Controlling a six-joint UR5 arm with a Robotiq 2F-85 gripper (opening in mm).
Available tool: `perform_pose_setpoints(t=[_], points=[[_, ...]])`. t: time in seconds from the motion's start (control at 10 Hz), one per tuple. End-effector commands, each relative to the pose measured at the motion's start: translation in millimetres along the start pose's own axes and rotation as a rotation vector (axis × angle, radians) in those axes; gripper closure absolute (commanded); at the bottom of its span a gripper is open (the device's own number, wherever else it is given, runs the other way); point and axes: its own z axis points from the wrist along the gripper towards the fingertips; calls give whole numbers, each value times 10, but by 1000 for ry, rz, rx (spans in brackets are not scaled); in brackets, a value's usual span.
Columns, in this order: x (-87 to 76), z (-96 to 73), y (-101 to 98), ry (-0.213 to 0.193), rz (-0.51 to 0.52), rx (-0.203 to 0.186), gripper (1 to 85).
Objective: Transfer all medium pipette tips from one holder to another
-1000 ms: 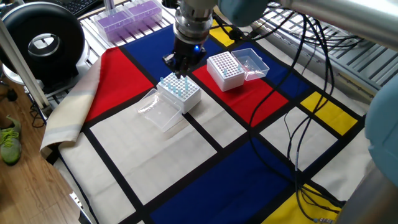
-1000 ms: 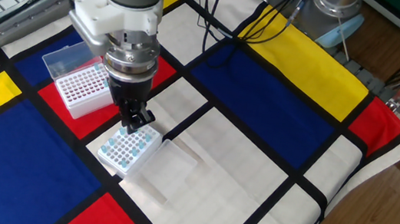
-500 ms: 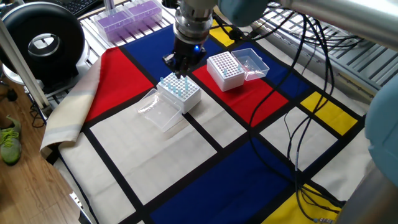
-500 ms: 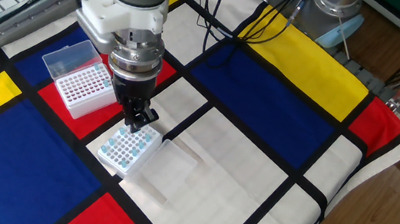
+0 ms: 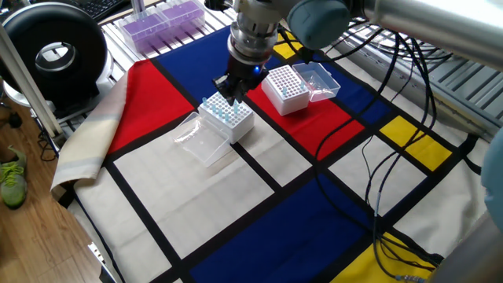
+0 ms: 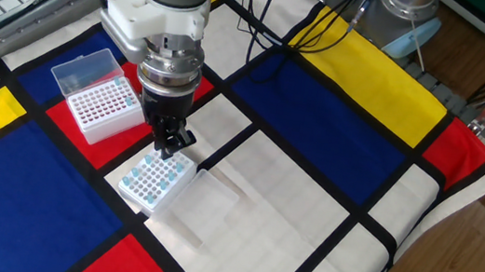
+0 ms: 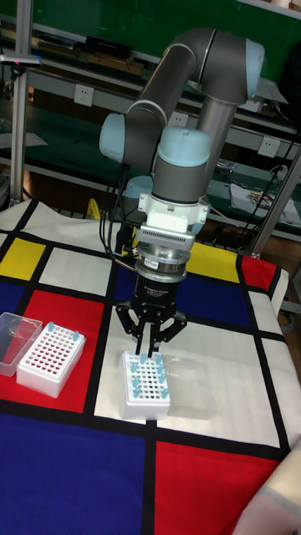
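Medium pipette tips (image 7: 147, 378) with light-blue tops stand in a white rack (image 5: 236, 123) on the white square of the cloth; the rack (image 6: 144, 196) also shows in the other fixed view. My gripper (image 7: 149, 349) hangs straight down over the rack's far rows, fingers drawn together just above the tip tops. I cannot make out whether a tip sits between them. The gripper (image 5: 230, 94) (image 6: 168, 149) hides the tips right beneath it. A second white rack (image 7: 50, 363) (image 5: 283, 88) (image 6: 98, 106) with an open clear lid stands on the red square and holds a few blue-topped tips at its edges.
The first rack's clear lid (image 6: 202, 204) lies flat beside it. Purple-tinted racks (image 5: 161, 19) sit on the shelf beyond the cloth. Black cables (image 5: 377, 169) trail across the cloth. A round black device (image 5: 55, 51) stands off the table's corner.
The arm has shifted slightly to the right in both fixed views while staying over the rack of tips. The racks and lids have not moved.
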Motion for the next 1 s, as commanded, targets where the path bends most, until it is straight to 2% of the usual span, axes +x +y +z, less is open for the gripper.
perform_pose_setpoints(t=[0.0,0.9], points=[[-37,9,18,-21,-8,-14,570],[-27,84,20,-30,-3,-12,567]])
